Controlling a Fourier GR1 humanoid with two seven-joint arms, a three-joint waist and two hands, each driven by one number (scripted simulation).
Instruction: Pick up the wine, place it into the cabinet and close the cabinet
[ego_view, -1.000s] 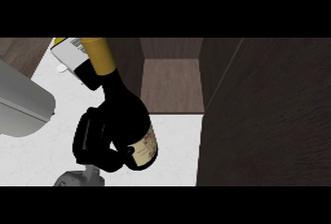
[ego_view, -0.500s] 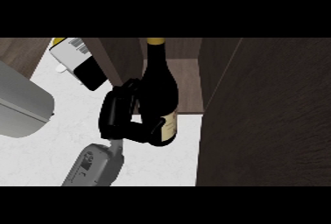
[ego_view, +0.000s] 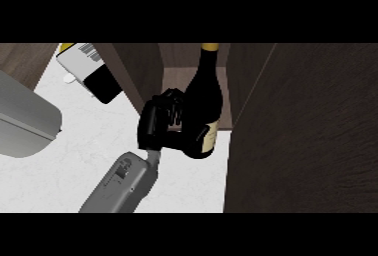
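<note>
The wine bottle (ego_view: 203, 95) is dark with a yellow cap and a cream label. It leans with its neck reaching into the open cabinet (ego_view: 173, 75) and its base just in front of the cabinet's floor. My left hand (ego_view: 159, 130) is shut round the bottle's lower body from the left, the fingers curled over the glass. The grey forearm (ego_view: 122, 182) comes up from the lower edge. The cabinet's dark door (ego_view: 303, 130) stands open at the right. My right hand does not show.
A white and yellow box with a barcode (ego_view: 80, 54) and a black flat item (ego_view: 103, 86) lie on the white counter (ego_view: 81, 135) beside the cabinet's left wall. A grey rounded object (ego_view: 22, 120) fills the left edge.
My left hand has carried the bottle to the right and toward the cabinet. The bottle has swung from leaning left to pointing into the opening.
</note>
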